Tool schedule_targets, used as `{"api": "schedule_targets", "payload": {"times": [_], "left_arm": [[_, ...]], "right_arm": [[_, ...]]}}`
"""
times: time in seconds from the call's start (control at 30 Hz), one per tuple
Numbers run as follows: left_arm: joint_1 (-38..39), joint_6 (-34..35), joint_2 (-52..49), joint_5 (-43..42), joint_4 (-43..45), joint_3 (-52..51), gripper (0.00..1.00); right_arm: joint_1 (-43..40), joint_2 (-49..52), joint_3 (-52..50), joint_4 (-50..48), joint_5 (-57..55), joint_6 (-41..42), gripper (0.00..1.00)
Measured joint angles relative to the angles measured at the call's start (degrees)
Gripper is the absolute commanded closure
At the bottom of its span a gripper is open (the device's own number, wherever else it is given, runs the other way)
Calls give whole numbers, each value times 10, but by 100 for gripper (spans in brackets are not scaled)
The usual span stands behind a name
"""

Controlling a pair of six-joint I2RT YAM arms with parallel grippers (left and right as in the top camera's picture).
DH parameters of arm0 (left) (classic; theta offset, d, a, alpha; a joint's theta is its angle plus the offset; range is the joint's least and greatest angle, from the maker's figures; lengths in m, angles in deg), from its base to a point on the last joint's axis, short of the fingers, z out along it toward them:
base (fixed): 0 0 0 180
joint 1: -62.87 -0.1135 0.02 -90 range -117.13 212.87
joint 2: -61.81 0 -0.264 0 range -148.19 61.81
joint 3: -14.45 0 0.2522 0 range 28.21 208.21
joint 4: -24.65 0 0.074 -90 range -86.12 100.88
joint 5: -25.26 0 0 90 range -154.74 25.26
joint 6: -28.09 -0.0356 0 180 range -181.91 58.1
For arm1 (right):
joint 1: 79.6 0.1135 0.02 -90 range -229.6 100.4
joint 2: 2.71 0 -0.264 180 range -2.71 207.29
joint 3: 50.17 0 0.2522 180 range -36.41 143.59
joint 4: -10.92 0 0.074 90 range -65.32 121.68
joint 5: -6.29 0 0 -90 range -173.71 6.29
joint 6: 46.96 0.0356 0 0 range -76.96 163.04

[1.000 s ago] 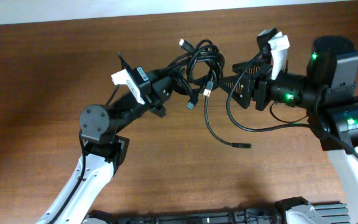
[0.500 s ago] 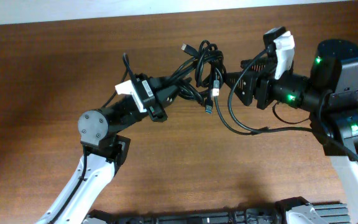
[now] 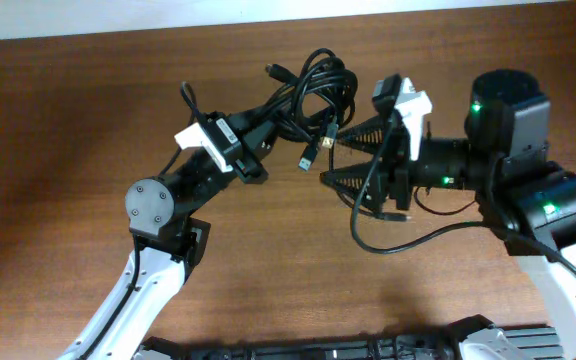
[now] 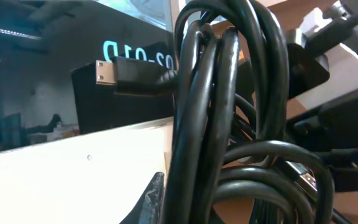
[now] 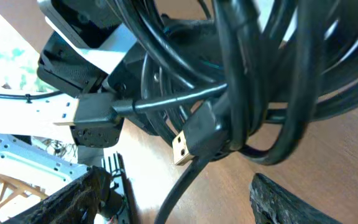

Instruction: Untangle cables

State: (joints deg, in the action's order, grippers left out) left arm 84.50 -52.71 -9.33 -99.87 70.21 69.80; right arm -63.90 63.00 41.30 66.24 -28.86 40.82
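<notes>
The cables (image 3: 313, 90) are a tangled black bundle held off the table, with metallic plugs sticking out at the top left (image 3: 271, 71) and below (image 3: 309, 160). My left gripper (image 3: 271, 122) is shut on the bundle's left side. In the left wrist view the cords (image 4: 229, 124) fill the frame beside one finger (image 4: 154, 199). My right gripper (image 3: 336, 155) is wide open just right of the bundle. In the right wrist view one cord (image 5: 179, 193) with a USB plug (image 5: 182, 149) hangs between its spread fingers (image 5: 303, 199). A loose loop (image 3: 393, 245) trails under the right arm.
The brown wooden table (image 3: 68, 120) lies under both arms. Its far edge meets a pale strip (image 3: 118, 20) at the back. The left arm's base (image 3: 158, 205) and the right arm's body (image 3: 528, 190) stand near the front.
My right gripper has opened wide and moved left and down toward the bundle. My left gripper has held the bundle roughly in place. The hanging loop has shifted down.
</notes>
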Motion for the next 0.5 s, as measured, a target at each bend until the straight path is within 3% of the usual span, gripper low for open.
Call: {"api": "schedule_targets", "payload": {"times": [0.13,0.27,0.5], "left_arm": [[0,0,0,3,0,0,100],[0,-13,0,-24,-3,0,100],[0,-46,-6,-82,-9,0,100]], "right_arm": [[1,1,-1,-13,-64,7,25],[1,2,-3,-109,-111,86,24],[5,-3,4,-17,-282,126,24]]}}
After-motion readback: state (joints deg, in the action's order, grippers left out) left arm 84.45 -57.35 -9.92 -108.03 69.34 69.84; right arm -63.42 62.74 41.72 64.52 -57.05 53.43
